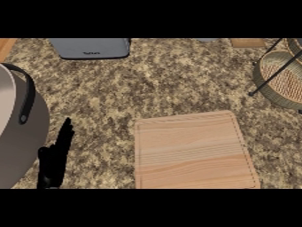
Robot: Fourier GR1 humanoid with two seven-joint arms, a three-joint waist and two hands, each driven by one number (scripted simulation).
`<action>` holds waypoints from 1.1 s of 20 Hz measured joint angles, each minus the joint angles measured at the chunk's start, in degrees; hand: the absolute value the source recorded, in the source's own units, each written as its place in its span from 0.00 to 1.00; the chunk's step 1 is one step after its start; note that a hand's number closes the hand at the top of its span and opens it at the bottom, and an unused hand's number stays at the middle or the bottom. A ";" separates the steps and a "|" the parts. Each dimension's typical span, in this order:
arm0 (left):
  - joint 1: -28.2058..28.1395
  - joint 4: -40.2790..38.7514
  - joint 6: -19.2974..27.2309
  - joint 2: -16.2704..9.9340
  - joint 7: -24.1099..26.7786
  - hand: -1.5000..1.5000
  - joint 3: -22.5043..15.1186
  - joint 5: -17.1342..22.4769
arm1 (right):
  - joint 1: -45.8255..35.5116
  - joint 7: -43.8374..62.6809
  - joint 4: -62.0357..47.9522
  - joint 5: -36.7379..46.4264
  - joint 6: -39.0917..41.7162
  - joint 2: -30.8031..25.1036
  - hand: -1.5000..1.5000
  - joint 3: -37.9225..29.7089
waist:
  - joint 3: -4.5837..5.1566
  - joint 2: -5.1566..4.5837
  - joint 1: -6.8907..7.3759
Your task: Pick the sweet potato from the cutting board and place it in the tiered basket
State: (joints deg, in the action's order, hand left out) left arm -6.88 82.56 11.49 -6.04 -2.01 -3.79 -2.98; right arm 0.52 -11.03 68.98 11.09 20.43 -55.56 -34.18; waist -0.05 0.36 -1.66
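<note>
Left hand (pixel 56 155) beside cutting board (pixel 194 150)

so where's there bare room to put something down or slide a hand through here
The cutting board is bare. Open counter runs between the grey appliance, the board and the tiered basket. The strip between the board and the large pot is tight: the left hand rests there.
</note>
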 measured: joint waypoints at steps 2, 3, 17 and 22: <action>-0.25 0.87 -0.27 -0.25 -0.69 0.50 -0.16 -0.05 | 0.54 -2.14 -0.40 -1.62 1.28 -2.71 1.00 -3.95 | 0.02 -0.02 0.23; -0.47 0.53 -0.45 -0.22 -0.16 0.50 -0.06 0.05 | 1.23 -2.37 0.53 -2.25 1.90 -3.38 1.00 -5.65 | 0.05 -0.03 0.30; 1.73 -1.17 -1.43 0.61 0.75 0.50 -0.17 -0.97 | -14.82 7.98 -4.60 -3.29 2.78 -11.41 1.00 -3.28 | 0.05 -0.41 2.45; 2.03 -1.46 -1.67 0.93 1.09 0.50 -0.29 -1.30 | -22.97 10.06 -9.21 -1.11 0.50 -11.19 1.00 3.17 | 0.03 -0.49 2.89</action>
State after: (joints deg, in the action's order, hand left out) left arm -4.85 81.10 9.82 -5.10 -0.92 -4.07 -4.29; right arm -22.46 -0.97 59.77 9.97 20.93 -66.76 -31.01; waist -0.02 -0.14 1.23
